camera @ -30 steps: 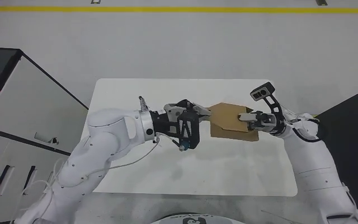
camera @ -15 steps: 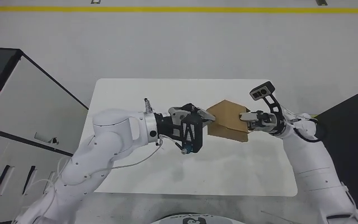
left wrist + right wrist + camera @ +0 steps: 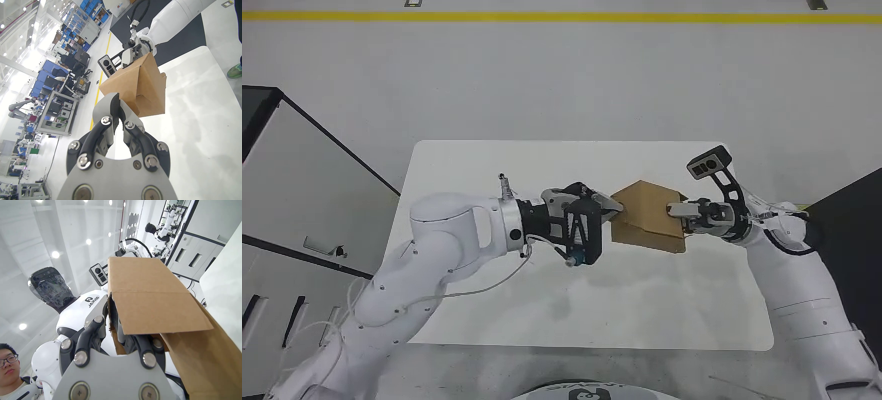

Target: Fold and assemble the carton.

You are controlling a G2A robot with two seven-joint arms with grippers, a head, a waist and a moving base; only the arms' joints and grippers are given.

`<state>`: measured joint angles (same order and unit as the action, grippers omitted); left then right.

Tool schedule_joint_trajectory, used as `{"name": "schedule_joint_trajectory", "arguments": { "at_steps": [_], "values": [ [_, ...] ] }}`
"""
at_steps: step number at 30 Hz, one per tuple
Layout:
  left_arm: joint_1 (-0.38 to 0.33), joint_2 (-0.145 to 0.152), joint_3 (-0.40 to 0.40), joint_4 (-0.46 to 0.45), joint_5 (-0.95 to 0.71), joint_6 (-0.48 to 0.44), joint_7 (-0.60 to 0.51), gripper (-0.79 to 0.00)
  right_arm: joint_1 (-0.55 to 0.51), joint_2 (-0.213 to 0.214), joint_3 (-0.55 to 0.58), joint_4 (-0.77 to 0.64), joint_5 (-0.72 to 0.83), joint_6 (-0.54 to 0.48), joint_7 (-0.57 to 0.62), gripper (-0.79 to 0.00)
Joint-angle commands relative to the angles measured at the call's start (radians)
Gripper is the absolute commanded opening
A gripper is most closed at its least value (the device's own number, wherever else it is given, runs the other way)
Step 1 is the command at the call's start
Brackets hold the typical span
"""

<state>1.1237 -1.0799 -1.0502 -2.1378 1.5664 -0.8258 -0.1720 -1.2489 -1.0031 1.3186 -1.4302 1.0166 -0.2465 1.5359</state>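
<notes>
The brown carton (image 3: 647, 213) hangs well above the white table (image 3: 542, 300), half opened into a tent shape with a ridge on top. My left gripper (image 3: 608, 209) is at its left end, shut on nothing, its tips against the carton. The left fingers (image 3: 110, 106) are pressed together there. My right gripper (image 3: 680, 210) is at the opposite end, shut on a carton flap (image 3: 147, 294). Its fingers (image 3: 103, 321) pinch the flap's edge. From the left wrist view the right gripper (image 3: 128, 58) shows at the carton's far end.
A light grey cabinet (image 3: 282, 170) stands left of the table, and a black surface (image 3: 852, 200) lies at the right. The table has bare room in front of and behind the carton.
The carton has risen from nearly flat into a peaked shape. Both my grippers stayed almost still.
</notes>
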Motion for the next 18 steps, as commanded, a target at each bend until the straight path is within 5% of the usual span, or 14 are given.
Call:
{"name": "schedule_joint_trajectory", "arguments": {
  "at_steps": [1,18],
  "values": [
    [0.009,0.0,0.004,-0.002,0.003,0.006,0.007,-0.785,0.0,0.0,0.0,0.0,0.0,0.0,0.0,-0.785],
    [-0.007,-0.005,0.06,0.011,0.045,0.002,0.037,-0.785,0.0,0.0,0.0,0.0,0.0,0.0,0.0,-0.785]
  ]
}}
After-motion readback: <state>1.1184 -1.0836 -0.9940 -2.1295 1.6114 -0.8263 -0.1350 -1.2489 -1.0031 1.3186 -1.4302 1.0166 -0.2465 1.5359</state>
